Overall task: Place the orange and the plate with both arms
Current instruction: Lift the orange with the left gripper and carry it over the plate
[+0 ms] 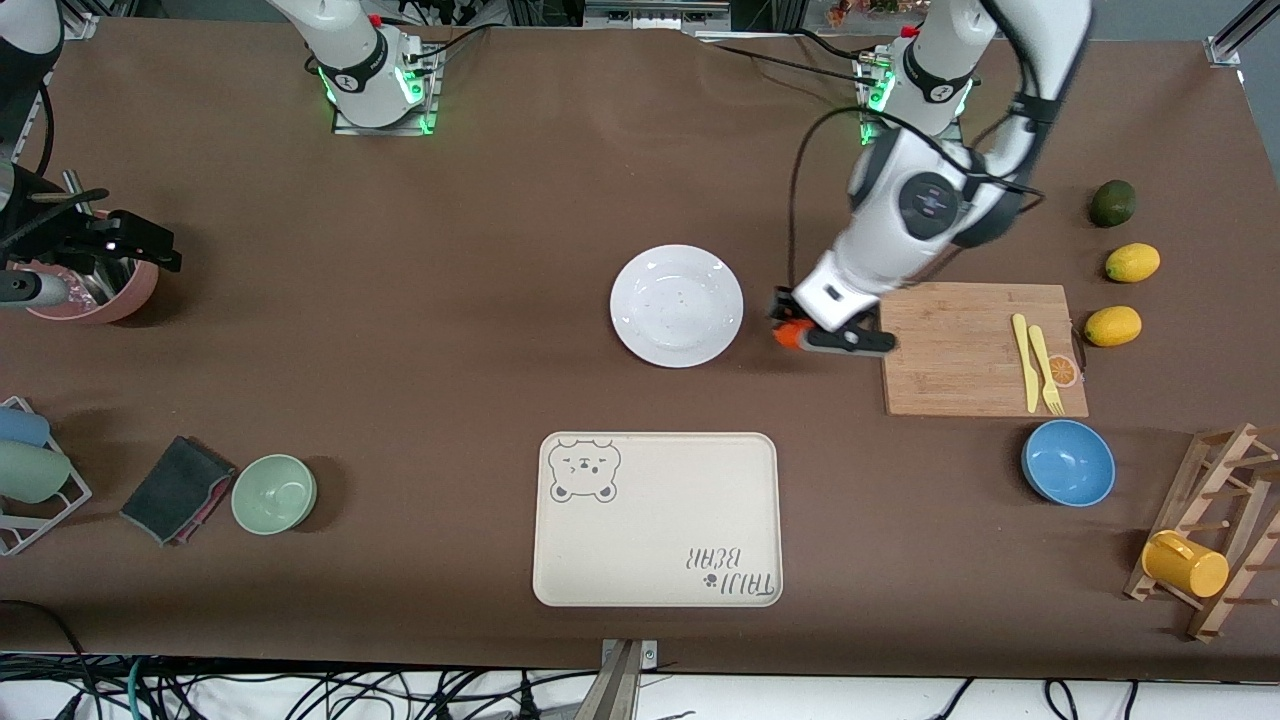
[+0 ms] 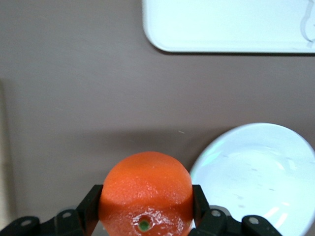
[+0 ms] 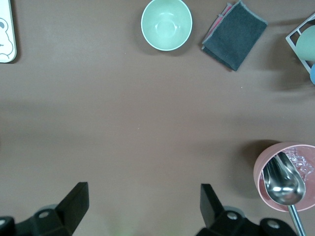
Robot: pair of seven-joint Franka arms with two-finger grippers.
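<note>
Front view first: my left tool [image 1: 800, 335] is down between the plate [image 1: 677, 305] and the cutting board [image 1: 975, 348], and it's clenched around the orange [image 1: 789, 336], which peeks out at the plate-side tip. Taking the plate as the clock centre in this view, the orange sits at about 3 o'clock, just beside the rim, not on it. The bear-print tray [image 1: 657, 518] lies at 6 o'clock from the plate, nearer the camera.

My left wrist view confirms the grip: both fingers [image 2: 88, 204] press the orange [image 2: 145, 193] from either side, stem dimple facing the lens, the plate [image 2: 261, 179] just beside it and the tray [image 2: 231, 24] past that.

My right tool [image 3: 142, 196] waits with its jaws spread wide, holding nothing, at the right arm's end of the counter [image 1: 450, 250], over bare surface beside the pink cup [image 3: 288, 177] with its spoon [image 3: 283, 182].
</note>
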